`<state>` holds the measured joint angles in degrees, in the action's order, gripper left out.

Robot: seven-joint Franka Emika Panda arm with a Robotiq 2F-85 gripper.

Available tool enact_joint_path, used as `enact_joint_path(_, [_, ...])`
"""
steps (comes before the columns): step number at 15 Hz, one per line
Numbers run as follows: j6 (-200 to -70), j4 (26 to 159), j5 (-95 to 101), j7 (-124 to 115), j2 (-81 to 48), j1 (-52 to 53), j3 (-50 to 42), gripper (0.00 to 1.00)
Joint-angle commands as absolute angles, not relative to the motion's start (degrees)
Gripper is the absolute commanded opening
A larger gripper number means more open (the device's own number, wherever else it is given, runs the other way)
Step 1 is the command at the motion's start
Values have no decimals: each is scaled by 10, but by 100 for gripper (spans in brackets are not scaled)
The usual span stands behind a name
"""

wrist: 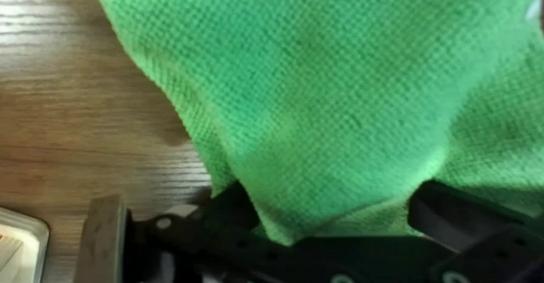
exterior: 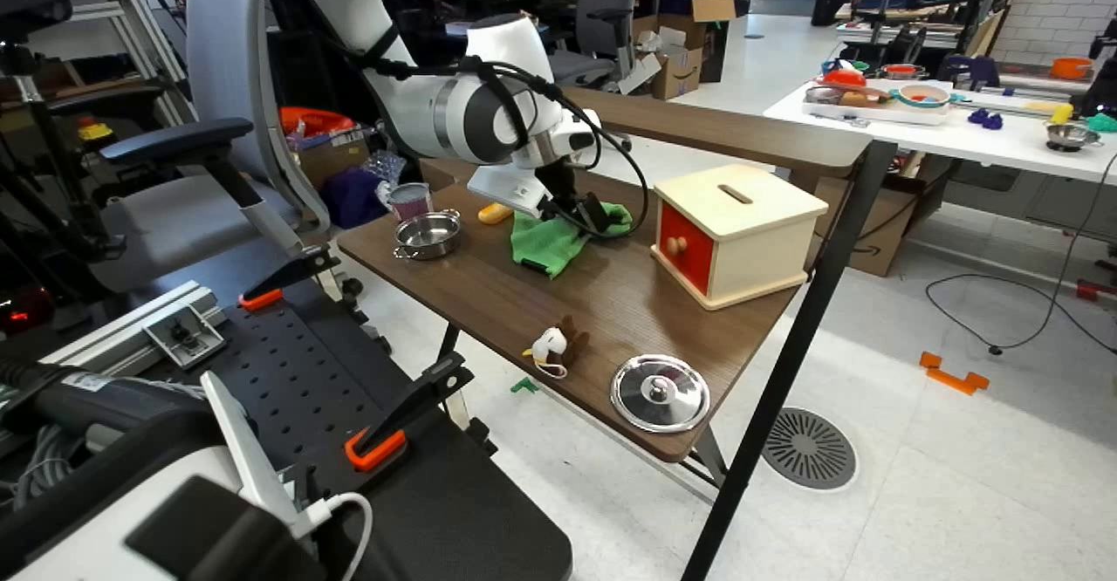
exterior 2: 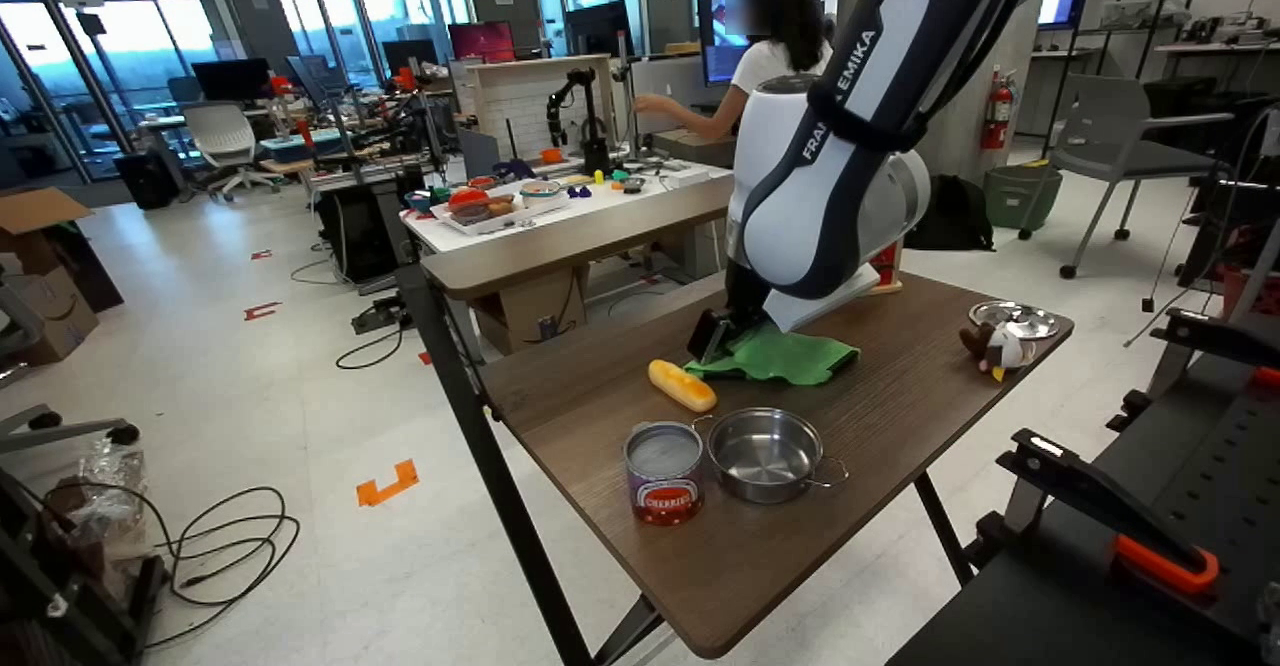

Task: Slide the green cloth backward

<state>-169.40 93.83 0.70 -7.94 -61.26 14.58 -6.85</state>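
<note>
Resting on the brown table: green cloth, bread, pot, can, wooden box, lid, and a toy, probably a bird.

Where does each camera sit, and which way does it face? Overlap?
In an exterior view: raised, nearest the lid, dark bench in the foreground, looking down across the table at the green cloth; the arm shows from the top edge.
In an exterior view: raised, nearest the can, facing toward the lid's end; arm from the upper right.
Wrist view: on the wrist, facing down onto the green cloth; jaws apart at the bottom.
Both exterior views share arm, green cloth, lid and pot.
</note>
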Motion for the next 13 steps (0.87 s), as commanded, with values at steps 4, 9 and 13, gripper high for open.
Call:
enact_joint_path(4, [-1704, 1010, 18, -112, -540, 197, -114, 100])
enact_joint_path(9, [-1731, 1115, 18, -130, -443, 238, -151, 100])
enact_joint_path(13, [-1720, 1061, 18, -120, -484, 217, -135, 100])
